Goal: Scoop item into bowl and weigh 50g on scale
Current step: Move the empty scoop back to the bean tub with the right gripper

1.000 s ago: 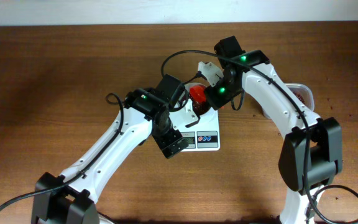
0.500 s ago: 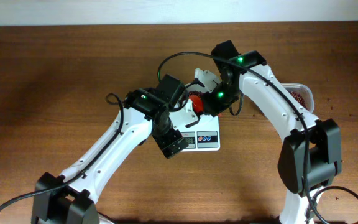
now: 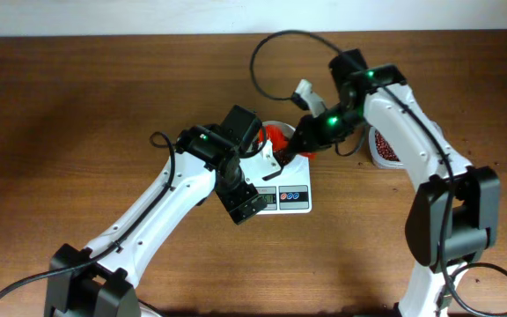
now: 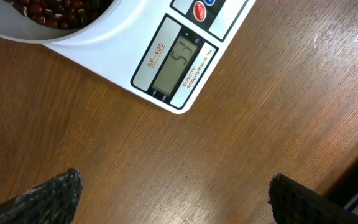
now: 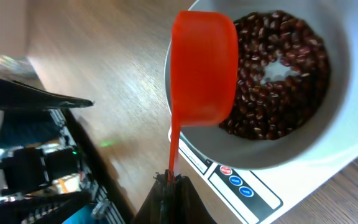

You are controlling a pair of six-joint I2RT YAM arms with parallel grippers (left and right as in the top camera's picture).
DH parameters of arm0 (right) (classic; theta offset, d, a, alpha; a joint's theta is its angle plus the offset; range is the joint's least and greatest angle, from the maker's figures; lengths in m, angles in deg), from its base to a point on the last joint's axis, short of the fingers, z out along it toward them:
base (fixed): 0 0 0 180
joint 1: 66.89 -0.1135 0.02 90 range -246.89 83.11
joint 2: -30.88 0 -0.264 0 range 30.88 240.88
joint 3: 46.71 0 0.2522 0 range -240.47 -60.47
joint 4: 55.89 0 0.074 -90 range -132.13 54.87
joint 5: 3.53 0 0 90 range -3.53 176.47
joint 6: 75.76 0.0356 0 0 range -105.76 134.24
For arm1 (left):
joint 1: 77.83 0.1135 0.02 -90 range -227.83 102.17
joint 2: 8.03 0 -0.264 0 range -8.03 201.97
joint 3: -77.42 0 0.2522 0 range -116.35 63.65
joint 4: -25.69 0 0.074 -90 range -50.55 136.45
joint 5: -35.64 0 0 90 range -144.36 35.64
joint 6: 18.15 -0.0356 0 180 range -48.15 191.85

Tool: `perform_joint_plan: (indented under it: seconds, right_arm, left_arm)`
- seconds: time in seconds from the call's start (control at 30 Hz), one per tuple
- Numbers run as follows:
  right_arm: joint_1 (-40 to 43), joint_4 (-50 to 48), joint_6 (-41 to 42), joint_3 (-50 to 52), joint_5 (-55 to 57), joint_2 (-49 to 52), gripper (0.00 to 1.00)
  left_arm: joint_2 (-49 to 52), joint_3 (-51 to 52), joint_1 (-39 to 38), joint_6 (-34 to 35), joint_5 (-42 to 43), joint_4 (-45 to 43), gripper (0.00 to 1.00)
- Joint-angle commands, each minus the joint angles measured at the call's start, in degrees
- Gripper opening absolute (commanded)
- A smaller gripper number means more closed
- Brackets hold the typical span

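Observation:
The white bowl (image 5: 303, 152) stands on the white scale (image 5: 316, 180) and holds a heap of dark red-brown beans (image 5: 272, 74). My right gripper (image 5: 169, 183) is shut on the thin handle of the orange-red scoop (image 5: 204, 68). The scoop's cup hangs over the bowl's left rim with its outer side towards the camera. In the left wrist view the scale's display (image 4: 180, 62) reads about 57, and the bowl's edge with beans (image 4: 48, 12) shows at the top left. My left gripper (image 4: 179, 205) is open and empty above bare wood in front of the scale.
A clear plastic tub (image 3: 385, 145) with more beans stands right of the scale (image 3: 293, 195). The left arm (image 3: 227, 158) reaches over the scale's left side, close to the scoop (image 3: 277, 136). A few loose beans lie at the table's right edge (image 3: 491, 163).
The right arm has lifted a little, still partly covering the tub. The scoop stays over the bowl with its handle now slanting right. The left arm has not moved.

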Motion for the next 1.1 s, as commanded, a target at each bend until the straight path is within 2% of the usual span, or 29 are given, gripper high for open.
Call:
perform_joint_plan:
  seconds: [0.0, 0.07, 0.23, 0.67, 0.9, 0.97, 1.07]
  right_arm:
    - [0.2, 0.5, -2.9, -0.9, -4.0, -1.3, 0.04]
    - [0.3, 3.2, -6.9, -2.3, -4.0, -1.3, 0.04]
    - [3.2, 7.3, -7.1, -8.1, -4.0, -1.3, 0.04]
    - [4.7, 6.0, -8.3, -8.3, -2.7, -1.3, 0.04]
    - [17.6, 8.0, -3.7, -8.3, -2.4, -1.3, 0.05]
    - [21.7, 9.5, -3.1, -8.3, 2.7, -1.3, 0.04]
    - [26.4, 13.1, 2.6, -8.3, 16.5, -1.3, 0.04]
  left_arm:
    - [0.5, 0.4, 0.3, -0.5, -0.2, 0.0, 0.99]
    - [0.5, 0.4, 0.3, -0.5, -0.2, 0.0, 0.99]
    - [0.5, 0.4, 0.3, -0.5, -0.2, 0.0, 0.99]
    - [0.5, 0.4, 0.3, -0.5, -0.2, 0.0, 0.99]
    - [0.5, 0.4, 0.3, -0.5, -0.2, 0.0, 0.99]
    - [0.5, 0.4, 0.3, -0.5, -0.2, 0.0, 0.99]
    - [0.5, 0.4, 0.3, -0.5, -0.2, 0.0, 0.99]
